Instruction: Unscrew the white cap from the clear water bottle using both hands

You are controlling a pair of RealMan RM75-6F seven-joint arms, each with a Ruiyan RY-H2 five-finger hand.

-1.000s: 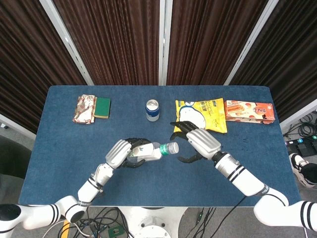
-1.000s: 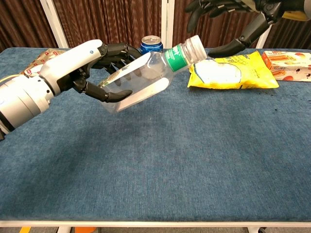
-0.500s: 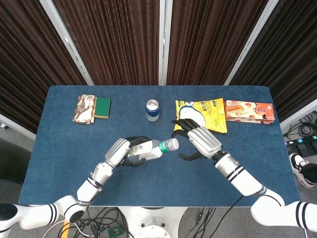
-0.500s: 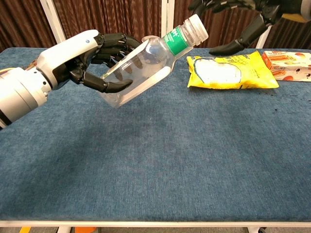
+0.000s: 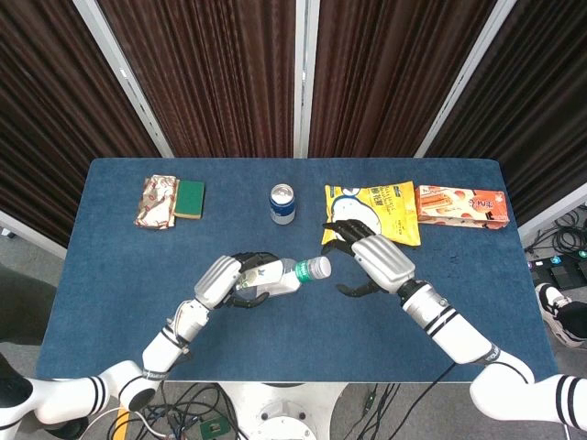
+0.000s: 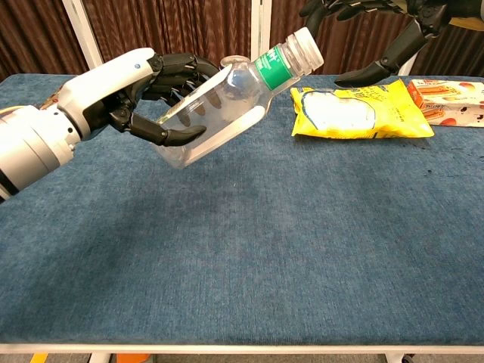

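1. The table (image 5: 110,275) with the blue cloth is carrying everything, and both arms are reaching over its near half.
2. The right hand (image 5: 371,259) is hovering above the table, just to the right of the bottle's cap. Its fingers (image 6: 378,69) are spreading apart and curving, and it is holding nothing. It is not touching the cap.
3. The left hand (image 5: 229,280) is gripping the bottle (image 6: 219,110) around its body, with the dark fingers (image 6: 170,134) wrapping under and behind it.
4. The bottle is being held up in the air above the table, near the middle of it. It is tilting, with its neck pointing up and toward the right hand.
5. The yellow snack bag (image 5: 376,213) is lying flat at the far right part of the table, behind the right hand.
6. The red box (image 5: 462,205) is lying just beside the bag, on its right.
7. The wrapped packet (image 5: 157,202) and the green sponge (image 5: 191,195) are lying together at the far left.
8. The can (image 5: 282,203) is standing upright at the far middle.
9. The white cap (image 6: 306,49) is still sitting on the bottle's neck, above a green label band (image 6: 274,72).
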